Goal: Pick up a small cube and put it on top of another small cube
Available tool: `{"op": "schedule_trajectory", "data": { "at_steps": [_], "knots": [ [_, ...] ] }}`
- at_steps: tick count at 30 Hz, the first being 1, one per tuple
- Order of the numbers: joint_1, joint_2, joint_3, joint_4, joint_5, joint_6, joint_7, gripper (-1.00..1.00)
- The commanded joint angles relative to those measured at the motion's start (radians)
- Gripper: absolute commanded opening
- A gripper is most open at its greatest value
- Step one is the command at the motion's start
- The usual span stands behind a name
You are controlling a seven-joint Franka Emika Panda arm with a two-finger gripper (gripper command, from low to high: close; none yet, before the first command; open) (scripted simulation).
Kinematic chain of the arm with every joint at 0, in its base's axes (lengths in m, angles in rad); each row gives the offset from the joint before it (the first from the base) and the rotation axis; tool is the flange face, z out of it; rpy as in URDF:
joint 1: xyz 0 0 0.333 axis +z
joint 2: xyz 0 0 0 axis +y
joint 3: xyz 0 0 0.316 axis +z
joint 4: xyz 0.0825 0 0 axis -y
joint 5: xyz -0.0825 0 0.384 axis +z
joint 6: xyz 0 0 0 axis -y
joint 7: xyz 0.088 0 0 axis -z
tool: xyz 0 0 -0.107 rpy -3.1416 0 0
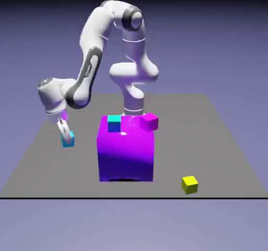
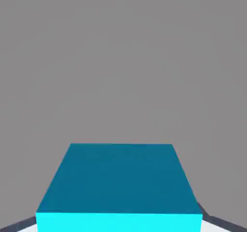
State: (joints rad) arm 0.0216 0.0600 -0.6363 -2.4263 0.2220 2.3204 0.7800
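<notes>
Cyan cube [image 1: 68,139], gripped between our gripper's [image 1: 65,132] closed fingers, hangs above the table [image 1: 220,140] at nine o'clock of the purple block [image 1: 126,156]; next we carry it over the magenta-pink cube [image 1: 149,121] and lower it.

The white jointed robot arm [image 1: 94,61] is rising from its base, arching high, then folding down toward the exterior view's left. Its wrist is pointing the two-finger gripper [image 1: 66,135] downward, slightly tilted. The fingers [image 1: 62,126] are clamping a small plain cyan cube [image 1: 68,139] between them, which is filling the hand view's lower part [image 2: 119,182] and hiding the tips.
</notes>
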Motion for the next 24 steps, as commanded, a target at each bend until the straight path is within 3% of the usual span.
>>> {"op": "schedule_trajectory", "data": {
  "at_steps": [1,11,17,20,24],
  "knots": [
    [-0.008,-0.037,0.030,0.016,-0.043,-0.028,-0.034,-1.00],
    [0.199,-0.365,0.378,0.097,-0.380,-0.349,-0.439,-1.00],
    [0.358,-0.473,0.595,0.032,-0.454,-0.549,-0.681,-1.00],
    [0.362,-0.479,0.562,0.041,-0.457,-0.561,-0.719,-1.00],
    [0.348,-0.449,0.540,-0.102,-0.484,-0.387,-0.704,-1.00]
  ]
}}
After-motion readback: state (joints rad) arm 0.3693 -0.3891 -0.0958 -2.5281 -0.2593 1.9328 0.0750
